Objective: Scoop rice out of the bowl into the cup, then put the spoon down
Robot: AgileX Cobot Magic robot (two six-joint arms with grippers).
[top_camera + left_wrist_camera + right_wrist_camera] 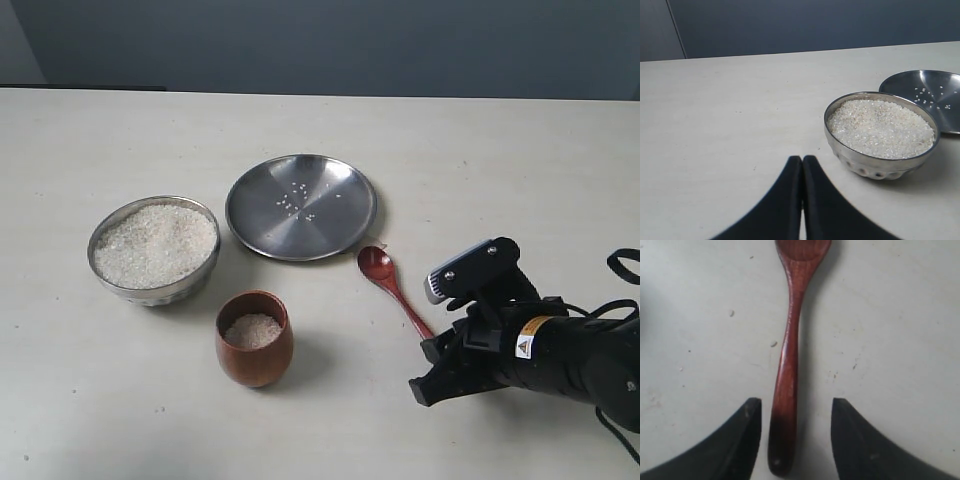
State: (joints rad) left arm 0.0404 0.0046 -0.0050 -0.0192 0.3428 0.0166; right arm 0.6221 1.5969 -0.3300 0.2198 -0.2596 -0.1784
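The steel bowl (154, 250) (882, 133) stands at the left, heaped with rice (155, 243) (880, 127). In front of it is the wooden cup (254, 339), with a little rice (252, 330) inside. The dark red spoon (392, 286) (788, 355) lies flat on the table, right of the cup. My right gripper (433, 370) (796, 407) is open, its fingers on either side of the handle's end without touching it. My left gripper (802, 161) is shut and empty, a short way from the bowl; it is out of the exterior view.
A flat steel plate (301, 206) (932, 97) with several stray grains lies behind the spoon and right of the bowl. A few loose grains dot the table (731, 313) near the spoon. The right arm's cables (622, 270) hang at the right edge.
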